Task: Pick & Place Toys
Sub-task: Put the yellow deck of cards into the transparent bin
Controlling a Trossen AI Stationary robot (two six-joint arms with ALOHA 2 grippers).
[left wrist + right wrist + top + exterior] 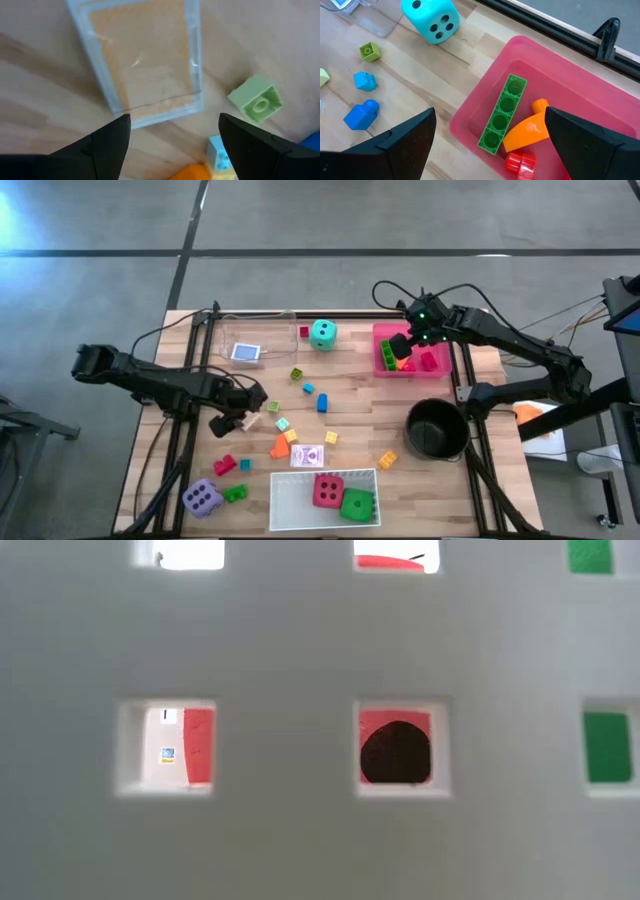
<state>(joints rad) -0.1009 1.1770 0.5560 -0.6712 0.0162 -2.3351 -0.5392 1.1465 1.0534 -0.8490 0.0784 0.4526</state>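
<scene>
So the left gripper (243, 420) hangs low over the worktop (350, 395), fingers apart with nothing between them, right above a small card (145, 60) lying flat. The right gripper (400, 346) sits over the pink tray (380, 330) on the far right, fingers spread wide and empty; a long green block (502, 114) and an orange piece (527, 131) lie inside. Teal die (322, 334) is far centre, red die (328, 490) and green die (357, 504) in the near white tray (285, 515), purple die (201, 498) near left.

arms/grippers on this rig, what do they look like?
Two slim dark arms of jointed segments, with black cables looping off them. The right gripper has a green light glowing on the wrist behind it. The left gripper is black right to its tip. In the wrist views, the fingers are broad, matte black wedges.
</scene>
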